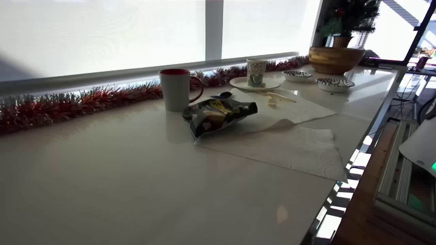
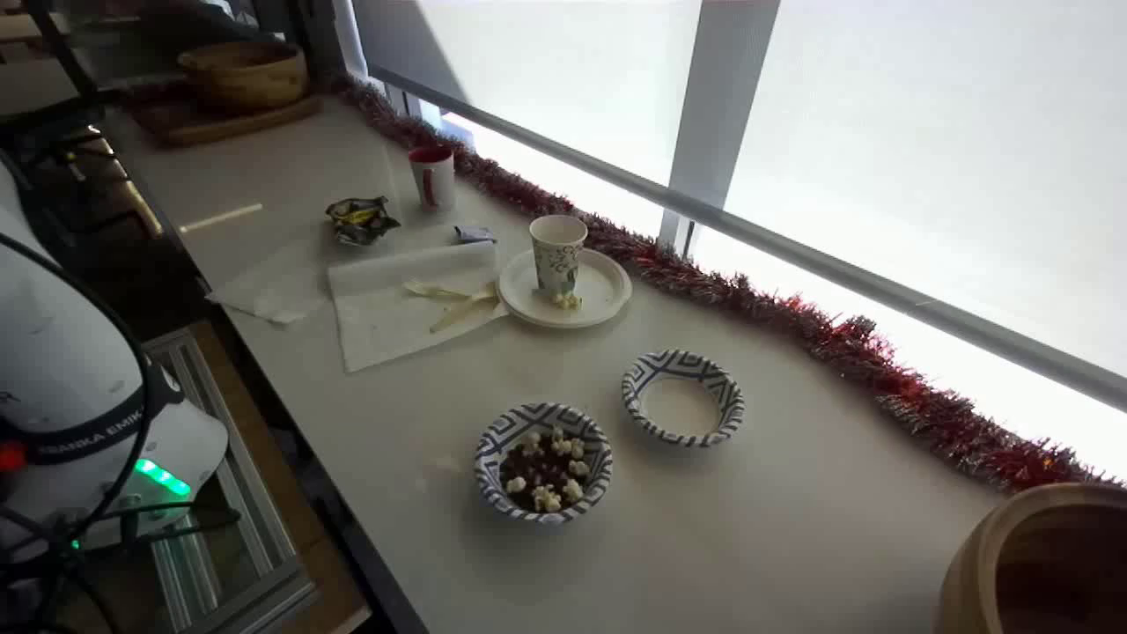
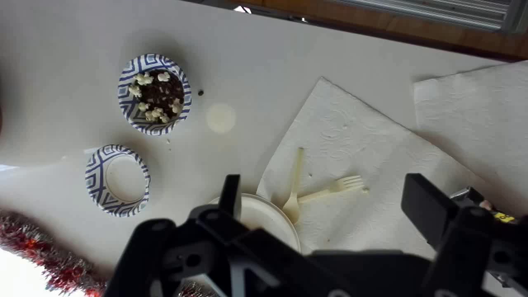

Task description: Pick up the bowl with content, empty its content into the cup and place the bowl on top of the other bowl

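The bowl with content [image 2: 495,445] is a white paper bowl with a blue pattern, holding popcorn over dark bits. It also shows in the wrist view [image 3: 152,62] and an exterior view [image 1: 335,87]. The other bowl [image 2: 680,407] matches it, stands beside it and is empty; it also shows in the wrist view [image 3: 127,178]. The cup [image 2: 556,254] is a patterned paper cup, upright on a white plate [image 2: 606,295] with popcorn at its foot. In the wrist view the cup is hidden. My gripper [image 3: 325,187] is open and empty above the plate and napkin, away from both bowls.
A napkin [image 2: 387,304] with a fork [image 3: 330,190] and spoon [image 3: 295,181] lies next to the plate. A dark snack packet [image 1: 218,115] and white-red mug [image 1: 175,90] stand beyond. Red tinsel [image 2: 775,326] runs along the window. A wooden bowl [image 2: 973,572] stands near the patterned bowls.
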Robot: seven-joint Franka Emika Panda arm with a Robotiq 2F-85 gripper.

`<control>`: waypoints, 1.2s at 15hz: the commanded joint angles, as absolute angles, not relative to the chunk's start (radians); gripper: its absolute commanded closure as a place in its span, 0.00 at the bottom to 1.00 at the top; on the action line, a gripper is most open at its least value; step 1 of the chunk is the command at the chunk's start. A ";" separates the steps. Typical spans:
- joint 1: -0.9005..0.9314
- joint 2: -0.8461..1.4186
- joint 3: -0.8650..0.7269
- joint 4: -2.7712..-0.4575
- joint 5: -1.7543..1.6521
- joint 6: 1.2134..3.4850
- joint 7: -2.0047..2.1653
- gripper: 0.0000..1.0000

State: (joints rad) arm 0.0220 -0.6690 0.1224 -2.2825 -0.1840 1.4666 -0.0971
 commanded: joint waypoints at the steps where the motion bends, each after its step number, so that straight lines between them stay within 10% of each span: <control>1: 0.053 -0.665 0.101 -2.279 -0.195 1.461 -0.083 0.00; 18: 0.025 -0.697 -0.015 -2.427 -0.096 1.646 -0.054 0.00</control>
